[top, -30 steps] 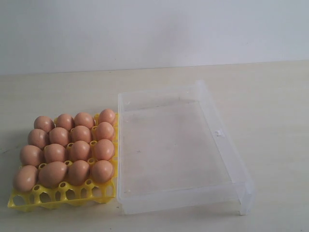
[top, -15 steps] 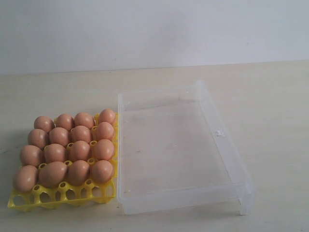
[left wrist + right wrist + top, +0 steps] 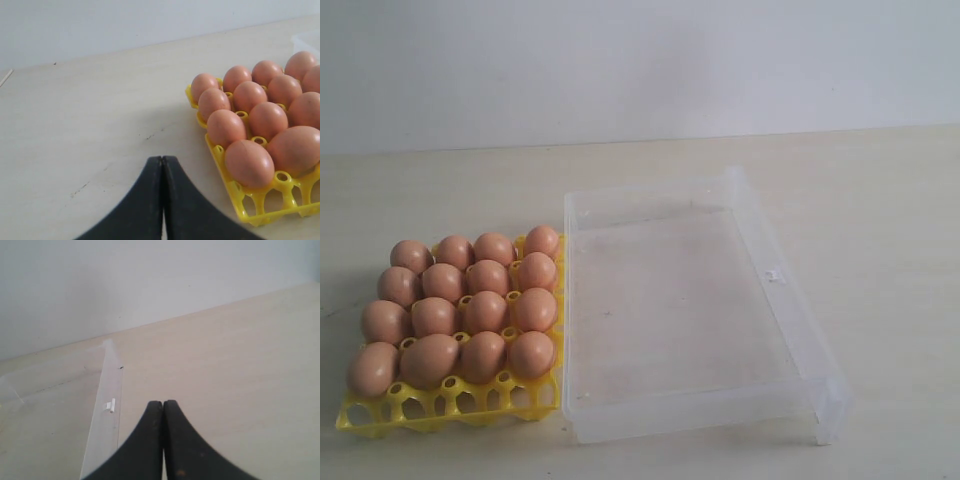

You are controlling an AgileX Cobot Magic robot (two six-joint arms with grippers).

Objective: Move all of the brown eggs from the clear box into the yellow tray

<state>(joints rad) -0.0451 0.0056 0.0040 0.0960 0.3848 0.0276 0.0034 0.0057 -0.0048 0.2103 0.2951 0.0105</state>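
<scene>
Nothing has moved since a second ago: eggs, tray and box lie exactly as they did, and neither arm shows in the exterior view.

My left gripper (image 3: 162, 161) has its two black jaws pressed together with nothing between them. It hangs above bare table (image 3: 880, 200). The yellow tray (image 3: 450, 408) sits near it, ahead of the jaw tips and off to one side, not touching them.

The brown eggs (image 3: 460, 305) fill the tray in a block of sixteen, four by four, each seated in its own cup. One row of cups along the tray's edge farthest from the wall stands empty.

My right gripper (image 3: 163, 404) is likewise pressed shut and holds nothing. One long wall of the clear box (image 3: 680, 310) runs beside its jaw tips, with the box floor beyond that wall.

The box touches the tray along one side and holds no eggs that I can see.

I judge the transfer finished, with every egg out of the box. The next move calls for no grasp. I would keep both sets of jaws clear of the tray, so no egg is knocked, and bring the arms to rest.
</scene>
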